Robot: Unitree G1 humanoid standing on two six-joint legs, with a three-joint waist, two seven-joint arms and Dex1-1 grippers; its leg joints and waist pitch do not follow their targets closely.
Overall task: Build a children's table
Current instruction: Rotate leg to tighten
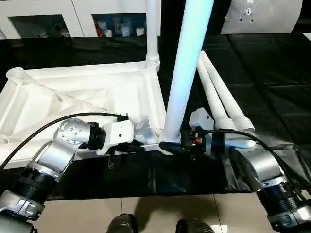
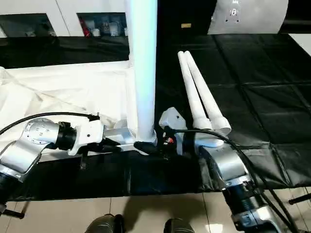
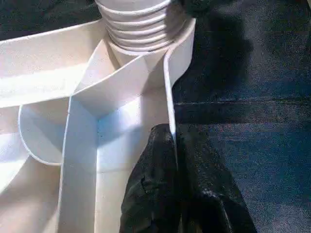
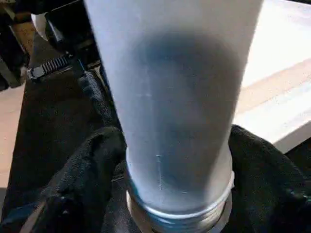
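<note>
The white table top point(image 1: 73, 92) lies upside down on the black cover, ribs up. One leg point(image 1: 152, 34) stands upright in its far right corner socket. A second leg point(image 1: 187, 68) stands in the near right corner socket. My left gripper point(image 3: 175, 160) is shut on the top's thin rim point(image 3: 170, 82) just beside that near socket. From the right, my right gripper point(image 4: 177, 165) reaches around the near leg's base, with a black finger point(image 4: 97, 165) pressed against each side. Two loose legs point(image 1: 221, 94) lie side by side to the right.
The black-covered work surface point(image 1: 272, 73) ends at a front edge just below my grippers, with tiled floor and my feet point(image 1: 121, 224) beyond it. White cabinets point(image 1: 82, 14) stand at the back. A white curved object point(image 1: 262, 14) sits at the back right.
</note>
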